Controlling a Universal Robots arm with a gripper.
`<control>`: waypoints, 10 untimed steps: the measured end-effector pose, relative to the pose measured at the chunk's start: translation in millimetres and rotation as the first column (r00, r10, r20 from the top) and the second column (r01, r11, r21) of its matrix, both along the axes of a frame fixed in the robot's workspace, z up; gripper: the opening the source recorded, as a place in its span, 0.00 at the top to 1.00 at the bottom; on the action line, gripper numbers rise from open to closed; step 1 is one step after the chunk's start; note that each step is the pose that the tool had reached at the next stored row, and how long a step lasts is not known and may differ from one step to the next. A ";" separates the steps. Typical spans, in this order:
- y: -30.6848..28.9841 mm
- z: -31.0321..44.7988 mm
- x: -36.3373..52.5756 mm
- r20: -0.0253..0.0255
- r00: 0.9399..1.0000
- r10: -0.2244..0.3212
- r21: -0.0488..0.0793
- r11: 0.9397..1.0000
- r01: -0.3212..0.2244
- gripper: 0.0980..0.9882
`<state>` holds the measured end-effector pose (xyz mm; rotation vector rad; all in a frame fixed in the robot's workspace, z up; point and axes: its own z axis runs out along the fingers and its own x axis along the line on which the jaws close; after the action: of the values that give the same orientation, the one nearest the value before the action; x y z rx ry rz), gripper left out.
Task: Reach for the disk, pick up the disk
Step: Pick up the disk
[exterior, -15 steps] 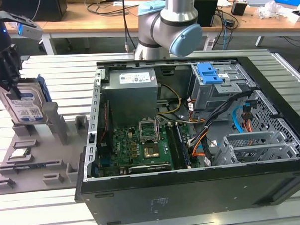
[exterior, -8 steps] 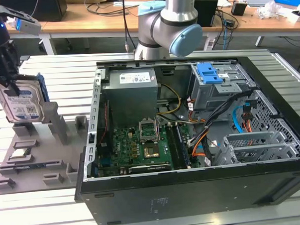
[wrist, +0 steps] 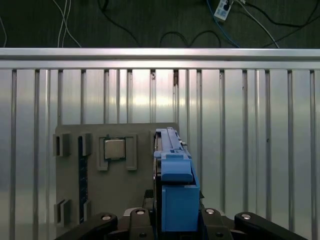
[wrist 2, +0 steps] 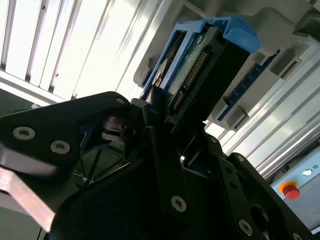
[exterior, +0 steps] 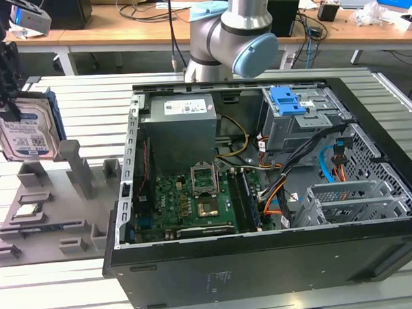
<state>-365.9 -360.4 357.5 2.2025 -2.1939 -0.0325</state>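
The disk (exterior: 31, 135), a silver hard drive with a white-and-blue label and a blue side bracket, hangs upright above the grey fixture plate (exterior: 51, 216) at the exterior view's left. My black gripper (exterior: 9, 101) is shut on its upper edge. In the first wrist view the disk (wrist: 175, 185) stands edge-on, blue bracket facing the camera, with black fingers (wrist: 137, 216) on either side of it. The second wrist view shows the disk's connector end (wrist 2: 200, 70) clamped in the gripper (wrist 2: 167, 117), clear of the plate below.
An open computer case (exterior: 265, 261) holds a motherboard (exterior: 194, 196) and a grey drive cage with a blue latch (exterior: 289, 99). A small silver processor chip (wrist: 114, 148) sits on the fixture plate. The arm's base (exterior: 235, 37) stands behind the case on the slatted aluminium table (exterior: 68, 297).
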 end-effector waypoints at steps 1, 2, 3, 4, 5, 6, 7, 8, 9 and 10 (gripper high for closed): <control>0.0 2.9 0.1 0.000 1.000 0.000 0.000 1.000 0.000 0.70; 0.0 5.1 0.2 0.000 1.000 0.000 0.000 1.000 0.000 0.70; 0.1 6.7 0.2 0.000 1.000 0.000 0.000 1.000 0.000 0.70; 0.1 10.1 0.4 0.000 1.000 0.000 0.000 1.000 0.000 0.70; 0.1 11.7 0.4 0.000 1.000 0.000 0.000 1.000 0.000 0.70; 0.1 13.5 0.5 0.000 1.000 0.000 0.000 1.000 0.000 0.70; 0.2 17.1 0.6 0.000 1.000 0.000 0.000 1.000 0.000 0.70; 0.2 21.4 0.8 0.000 1.000 0.000 0.000 1.000 0.000 0.70; 0.2 23.3 0.9 0.000 1.000 0.000 0.000 1.000 0.000 0.70; 0.2 25.0 0.9 0.000 1.000 0.000 0.000 1.000 0.000 0.70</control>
<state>-365.0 -360.2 382.5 2.2025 -2.1938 -0.0325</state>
